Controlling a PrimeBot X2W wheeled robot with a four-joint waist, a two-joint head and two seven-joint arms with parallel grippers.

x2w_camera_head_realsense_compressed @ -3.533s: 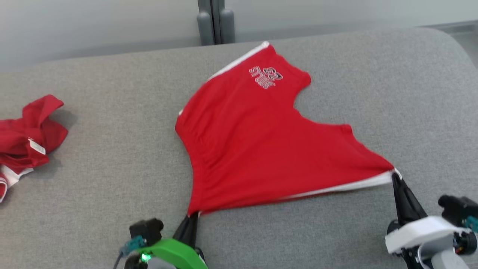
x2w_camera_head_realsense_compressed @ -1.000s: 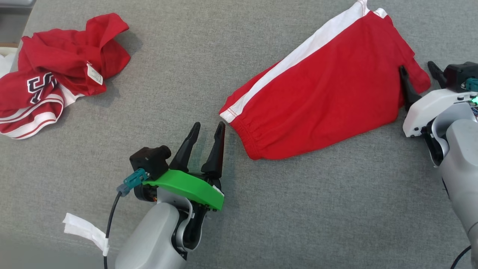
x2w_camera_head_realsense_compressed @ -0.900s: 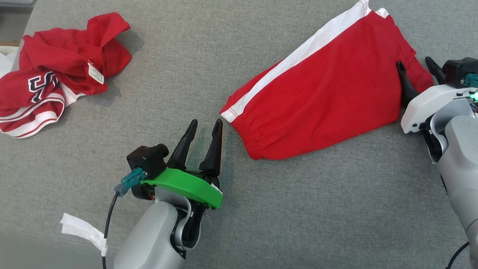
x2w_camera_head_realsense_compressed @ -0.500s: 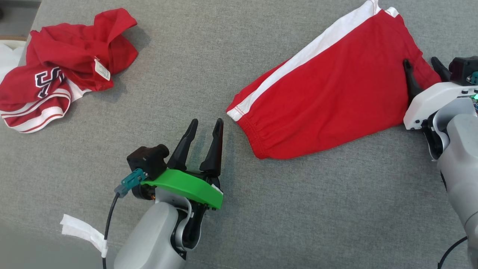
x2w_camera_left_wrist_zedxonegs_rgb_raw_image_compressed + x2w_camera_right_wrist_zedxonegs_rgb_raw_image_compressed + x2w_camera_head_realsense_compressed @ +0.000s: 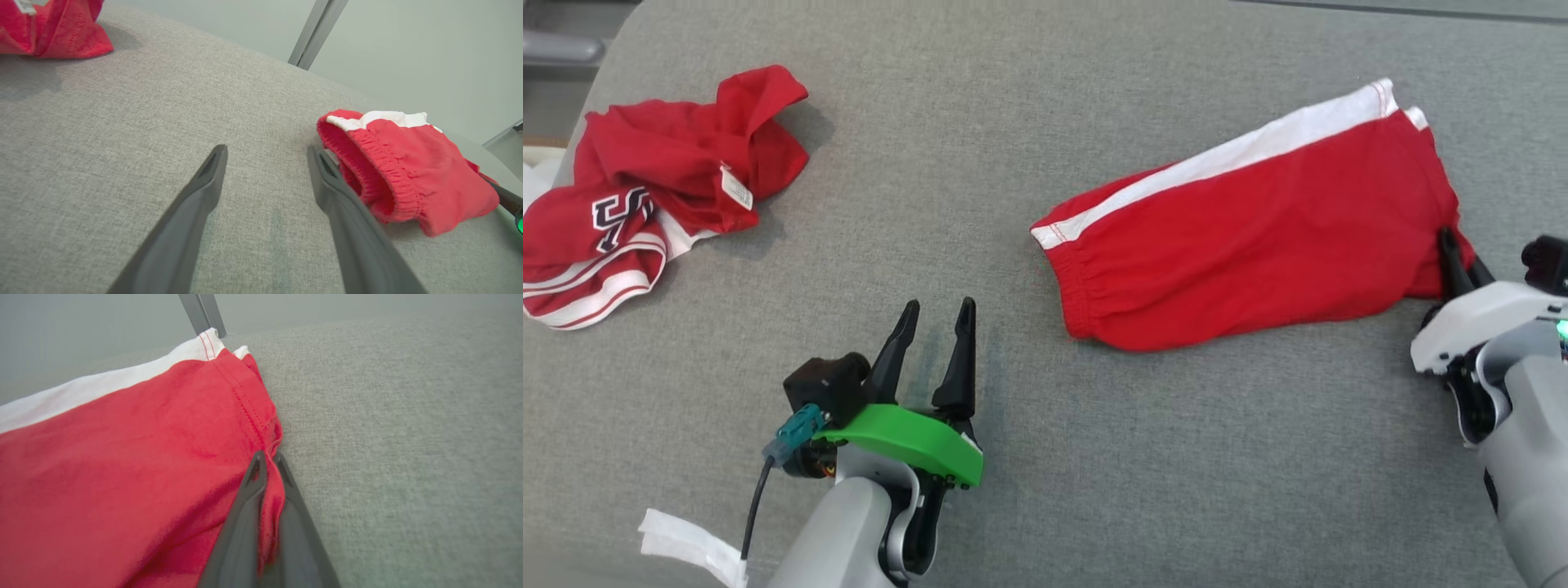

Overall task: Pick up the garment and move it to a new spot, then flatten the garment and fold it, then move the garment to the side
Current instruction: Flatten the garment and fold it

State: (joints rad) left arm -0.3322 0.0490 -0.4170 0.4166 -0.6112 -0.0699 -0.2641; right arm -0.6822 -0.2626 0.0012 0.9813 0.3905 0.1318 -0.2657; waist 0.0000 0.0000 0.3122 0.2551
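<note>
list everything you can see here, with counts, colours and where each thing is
red shorts: 1, red with a white side stripe, folded, on the right part of the cushion
crumpled garment: 1, red with white trim and dark lettering, far left of the cushion
cushion: 1, grey fabric, under everything
white strip: 1, white, by the left arm's cable, lower left
post: 1, grey, behind the cushion
left gripper: 1, dark fingers on a green mount, open, over bare cushion left of the waistband
right gripper: 1, dark fingers on a white mount, shut on the shorts' right edge
</note>
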